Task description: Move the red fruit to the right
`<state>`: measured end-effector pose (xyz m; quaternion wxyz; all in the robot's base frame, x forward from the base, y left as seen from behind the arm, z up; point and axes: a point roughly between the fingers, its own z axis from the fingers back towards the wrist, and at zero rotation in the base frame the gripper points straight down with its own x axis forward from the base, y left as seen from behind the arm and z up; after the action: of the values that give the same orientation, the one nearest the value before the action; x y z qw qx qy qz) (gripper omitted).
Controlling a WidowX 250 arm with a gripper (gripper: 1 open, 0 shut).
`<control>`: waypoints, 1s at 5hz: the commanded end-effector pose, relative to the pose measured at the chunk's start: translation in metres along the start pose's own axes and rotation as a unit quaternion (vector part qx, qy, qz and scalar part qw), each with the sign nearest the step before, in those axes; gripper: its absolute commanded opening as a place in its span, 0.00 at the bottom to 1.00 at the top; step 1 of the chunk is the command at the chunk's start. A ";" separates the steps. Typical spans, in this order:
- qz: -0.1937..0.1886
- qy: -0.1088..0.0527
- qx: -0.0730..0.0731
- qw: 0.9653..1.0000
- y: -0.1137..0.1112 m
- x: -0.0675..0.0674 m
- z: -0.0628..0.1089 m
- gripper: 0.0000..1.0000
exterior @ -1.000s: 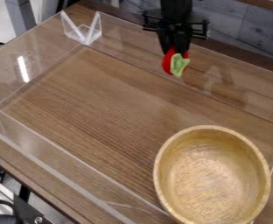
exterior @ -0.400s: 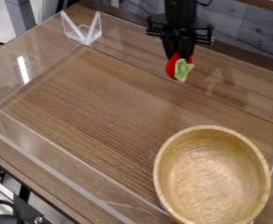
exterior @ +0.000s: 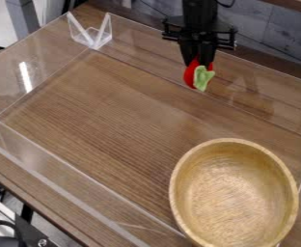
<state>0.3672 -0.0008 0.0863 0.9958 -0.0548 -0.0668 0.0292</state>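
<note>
I have the claw pinching the red fruit, which hangs straight beneath it, green end facing sideways, clear above the table

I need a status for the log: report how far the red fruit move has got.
Done: the pincer is shut on the red fruit, which hangs from it near the far edge of the wooden table. In hand: the fruit is held above the surface, not resting on it. Left: carrying it right, setting it down and releasing. The wooden bowl sits apart at front right.
</note>
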 end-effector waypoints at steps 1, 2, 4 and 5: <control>0.000 -0.034 -0.003 0.999 -0.004 0.007 0.023 0.00; 0.001 -0.034 -0.003 0.999 -0.003 0.007 0.024 0.00; 0.001 -0.035 -0.005 0.999 -0.001 0.009 0.026 0.00; -0.016 -0.038 -0.016 0.999 -0.029 0.009 0.026 0.00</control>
<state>0.3654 -0.0302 0.0868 0.9959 -0.0657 -0.0609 0.0082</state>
